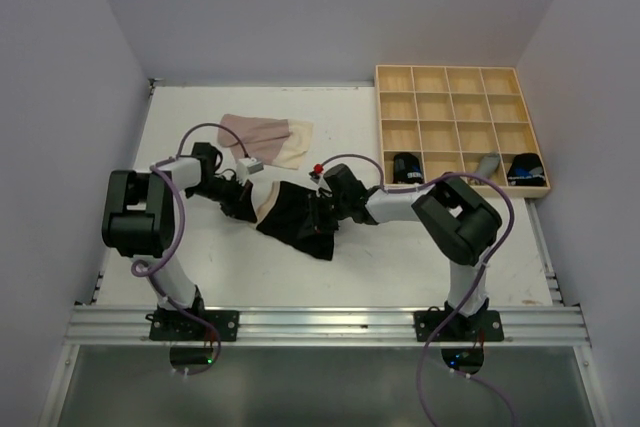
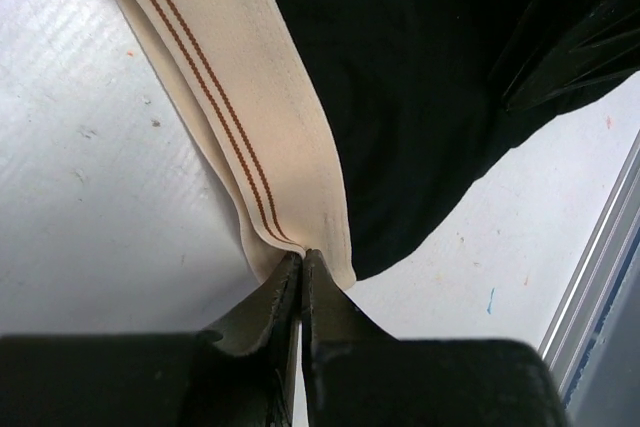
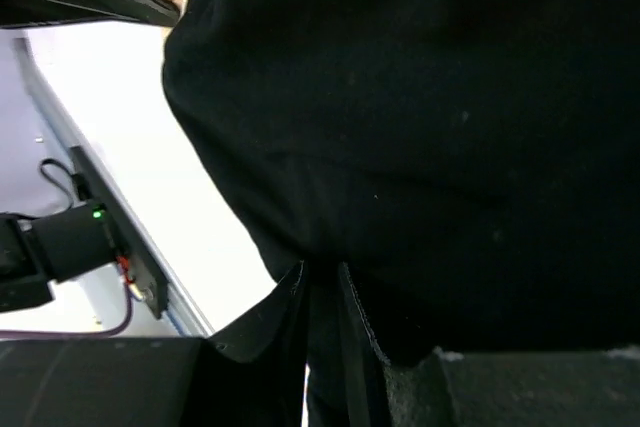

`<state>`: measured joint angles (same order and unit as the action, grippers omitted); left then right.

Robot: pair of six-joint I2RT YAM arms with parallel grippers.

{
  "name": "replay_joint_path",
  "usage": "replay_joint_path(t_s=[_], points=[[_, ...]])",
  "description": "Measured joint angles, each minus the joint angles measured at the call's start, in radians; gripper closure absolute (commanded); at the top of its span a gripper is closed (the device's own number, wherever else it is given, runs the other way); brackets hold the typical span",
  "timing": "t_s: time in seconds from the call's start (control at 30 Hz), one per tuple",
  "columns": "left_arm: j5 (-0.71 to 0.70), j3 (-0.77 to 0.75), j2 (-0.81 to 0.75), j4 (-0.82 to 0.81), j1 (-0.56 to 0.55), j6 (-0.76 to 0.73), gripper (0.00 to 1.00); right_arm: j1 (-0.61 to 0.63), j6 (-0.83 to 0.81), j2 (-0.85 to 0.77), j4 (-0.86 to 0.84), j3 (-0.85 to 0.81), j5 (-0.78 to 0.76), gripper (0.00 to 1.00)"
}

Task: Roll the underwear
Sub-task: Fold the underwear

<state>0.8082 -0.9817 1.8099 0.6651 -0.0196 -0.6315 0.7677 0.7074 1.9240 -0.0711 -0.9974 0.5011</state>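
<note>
- Underwear lies in three states across the table (image 1: 400, 237). Well left of the tray (image 1: 447, 68), a beige pair (image 1: 265, 139) is spread flat and not yet rolled.
- Between it and the tray, nearer the arms, the black pair (image 1: 295, 219) is stretched between both grippers. It is spread nearly flat and shows no roll yet.
- In the tray's near row sit three finished rolls: a black roll (image 1: 405, 169), a grey roll (image 1: 487, 164) and a dark roll (image 1: 525, 169) with some blue on it. The other compartments look empty.
- I judge the task past halfway: three pieces are done, one is in hand, and at least one is waiting.
- The left gripper (image 2: 301, 259) is the tool farthest from the tray. Its jaws are pressed together at the corner of the black pair's beige waistband (image 2: 250, 117), and they seem to pinch the corner.
- From those tips the band runs away up the left wrist view, with black cloth beside it on the tray side.
- The right gripper (image 3: 322, 282) holds the end of the black pair that is nearer the tray. Its jaws stand slightly apart, with a bunch of black cloth caught between them.
- The rest of the garment fills the right wrist view above those fingers.
</note>
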Motion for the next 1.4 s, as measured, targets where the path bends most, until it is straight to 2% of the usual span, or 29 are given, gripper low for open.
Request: replay_joint_path(t_s=[0.1, 0.13, 0.23, 0.5, 0.6, 0.7, 0.73, 0.83, 1.07, 1.3, 1.4], points=[[-0.003, 0.017, -0.014, -0.006, 0.0, 0.008, 0.82, -0.006, 0.031, -0.003, -0.085, 0.048, 0.021, 0.77], [-0.003, 0.019, -0.018, -0.005, 0.0, 0.01, 0.73, -0.007, 0.037, -0.005, -0.109, 0.061, 0.023, 0.77], [0.009, 0.018, -0.027, 0.019, 0.0, 0.001, 0.65, -0.008, 0.047, -0.012, -0.15, 0.084, 0.024, 0.77], [0.018, -0.132, -0.113, 0.148, 0.011, -0.088, 0.6, 0.001, 0.021, -0.058, -0.088, 0.091, 0.006, 0.75], [0.03, -0.198, -0.179, 0.171, 0.012, -0.107, 0.6, 0.005, 0.005, -0.121, -0.031, 0.097, -0.013, 0.74], [0.054, -0.209, -0.211, 0.2, 0.012, -0.13, 0.65, 0.005, 0.0, -0.203, -0.004, 0.097, -0.018, 0.73], [0.061, -0.206, -0.208, 0.212, 0.009, -0.138, 0.7, 0.005, 0.002, -0.225, -0.006, 0.097, -0.018, 0.73], [0.087, -0.172, -0.172, 0.237, -0.016, -0.153, 0.75, 0.005, 0.038, -0.259, -0.053, 0.116, -0.013, 0.73], [0.132, -0.117, 0.039, 0.27, -0.103, -0.152, 0.83, 0.006, 0.163, -0.161, -0.2, 0.249, -0.012, 0.74], [0.146, -0.127, 0.186, 0.262, -0.055, -0.056, 0.87, 0.006, 0.294, -0.101, -0.385, 0.329, 0.027, 0.74], [0.156, -0.134, 0.206, 0.265, -0.023, -0.008, 0.84, 0.006, 0.319, -0.092, -0.433, 0.345, 0.033, 0.75]])
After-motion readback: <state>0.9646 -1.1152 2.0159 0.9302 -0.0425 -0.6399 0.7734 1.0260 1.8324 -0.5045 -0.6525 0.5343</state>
